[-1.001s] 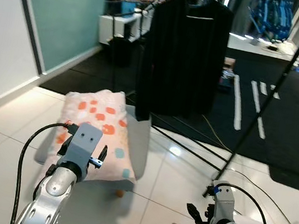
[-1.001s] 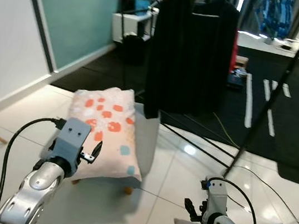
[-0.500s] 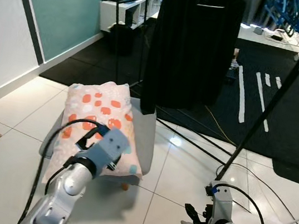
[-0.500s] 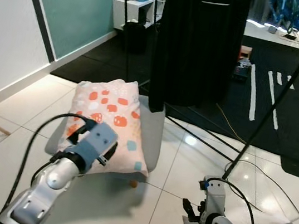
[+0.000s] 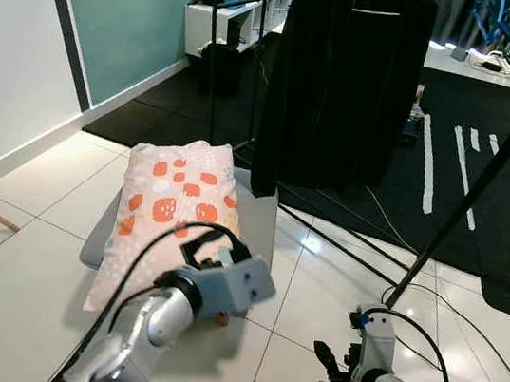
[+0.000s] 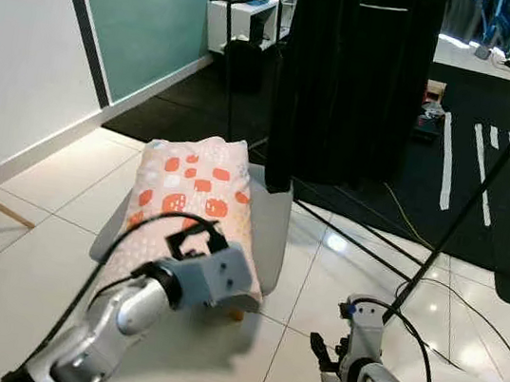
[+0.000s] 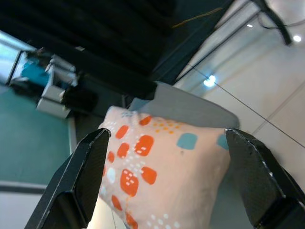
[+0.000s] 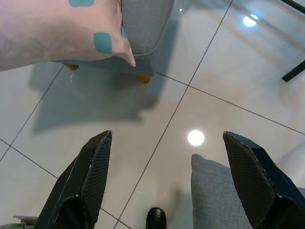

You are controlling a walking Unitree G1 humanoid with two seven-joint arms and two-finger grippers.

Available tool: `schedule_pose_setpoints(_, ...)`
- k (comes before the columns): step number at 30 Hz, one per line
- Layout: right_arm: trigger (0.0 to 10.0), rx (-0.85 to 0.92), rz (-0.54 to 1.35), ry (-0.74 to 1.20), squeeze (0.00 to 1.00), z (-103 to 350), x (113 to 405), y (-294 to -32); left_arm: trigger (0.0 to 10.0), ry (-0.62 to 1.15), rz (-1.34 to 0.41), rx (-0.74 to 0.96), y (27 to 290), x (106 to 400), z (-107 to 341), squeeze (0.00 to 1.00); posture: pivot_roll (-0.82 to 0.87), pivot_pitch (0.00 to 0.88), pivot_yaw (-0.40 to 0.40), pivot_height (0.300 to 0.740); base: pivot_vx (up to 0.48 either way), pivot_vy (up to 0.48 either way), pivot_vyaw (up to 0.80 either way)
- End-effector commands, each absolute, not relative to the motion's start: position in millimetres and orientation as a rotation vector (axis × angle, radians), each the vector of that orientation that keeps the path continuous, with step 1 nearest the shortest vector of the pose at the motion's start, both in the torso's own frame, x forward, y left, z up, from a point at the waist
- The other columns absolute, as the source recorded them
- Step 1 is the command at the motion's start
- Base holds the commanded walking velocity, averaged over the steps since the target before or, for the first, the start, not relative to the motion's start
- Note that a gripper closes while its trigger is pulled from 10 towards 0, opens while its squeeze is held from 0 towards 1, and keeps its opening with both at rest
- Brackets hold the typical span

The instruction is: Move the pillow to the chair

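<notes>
The pillow [image 5: 173, 210] lies along the grey chair [image 5: 255, 222], its near corner overhanging the seat's front edge. It looks light, soft and floppy, so a pinch at that near corner or edge should hold best. The left gripper [image 7: 167, 183] hovers well above and away from it, jaws apart; the right gripper [image 8: 169, 183] hangs high over the floor, jaws also apart.

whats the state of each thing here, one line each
pillow: lying flat on the grey chair, not held
grey chair: upright, carrying the pillow
left end effector: open, well above and away from the pillow, not touching
right end effector: open, empty, high over the tiled floor
black garment: hanging on the rack behind the chair
grey cushion: raised above the floor, near the right end effector
</notes>
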State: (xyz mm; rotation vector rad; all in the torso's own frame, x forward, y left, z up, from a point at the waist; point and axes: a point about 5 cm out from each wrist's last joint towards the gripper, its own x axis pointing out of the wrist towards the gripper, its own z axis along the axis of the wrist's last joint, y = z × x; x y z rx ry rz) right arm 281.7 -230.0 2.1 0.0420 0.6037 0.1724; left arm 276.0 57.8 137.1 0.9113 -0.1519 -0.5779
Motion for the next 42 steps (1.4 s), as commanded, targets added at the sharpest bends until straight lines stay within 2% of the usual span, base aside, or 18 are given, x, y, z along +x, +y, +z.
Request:
schedule_pose_setpoints(1,10.0,0.057,0.17,0.602,0.0,1,281,-226,10.0,-0.086,-0.617,0.924,61,278,130,0.0,-0.12,0.053,0.003,0.74,0.0,0.0,0.0)
schedule_pose_setpoints(8,10.0,0.053,0.167,0.6,0.0,1,280,-229,10.0,0.012,-0.656,0.808,64,278,123,0.0,-0.13,0.062,0.005,0.74,0.0,0.0,0.0)
schedule_pose_setpoints(23,10.0,0.051,0.156,0.593,0.0,1,279,-233,10.0,0.014,-0.673,0.831,63,274,126,0.0,-0.15,0.073,0.011,0.74,0.0,0.0,0.0)
schedule_pose_setpoints(42,10.0,0.088,0.118,0.581,0.0,1,280,-233,10.0,0.033,-0.679,0.84,75,275,123,0.0,-0.16,0.042,0.035,0.74,0.0,0.0,0.0)
